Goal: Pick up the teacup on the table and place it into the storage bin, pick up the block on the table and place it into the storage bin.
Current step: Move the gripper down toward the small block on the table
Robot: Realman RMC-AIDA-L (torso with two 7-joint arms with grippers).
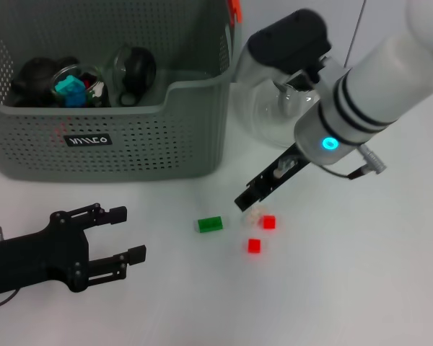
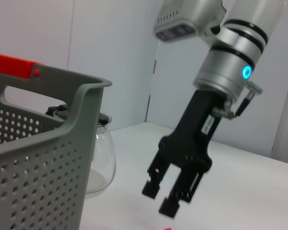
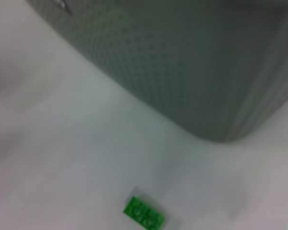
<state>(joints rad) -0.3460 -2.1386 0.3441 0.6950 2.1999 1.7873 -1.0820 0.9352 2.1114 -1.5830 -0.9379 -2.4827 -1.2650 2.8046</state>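
A robot test bench in a plain indoor lab, seen from my remote station.

I read it as a lab from the bare white table (image 1: 361,288), the blank pale walls (image 2: 110,43) behind my right gripper (image 2: 165,198), and staged props: a grey perforated storage bin (image 1: 166,137) beyond that gripper, small red and green blocks (image 1: 209,224) just below its tips, and a clear glass pot (image 2: 100,158) beside the bin.

A clear glass teapot (image 1: 263,108) with a black lid stands on the white table (image 1: 361,274), just beside a grey perforated wall. An orange-red clip (image 1: 234,9) sits at the top corner of that wall, above the teapot. A pale wall (image 2: 110,43) rises behind the table.
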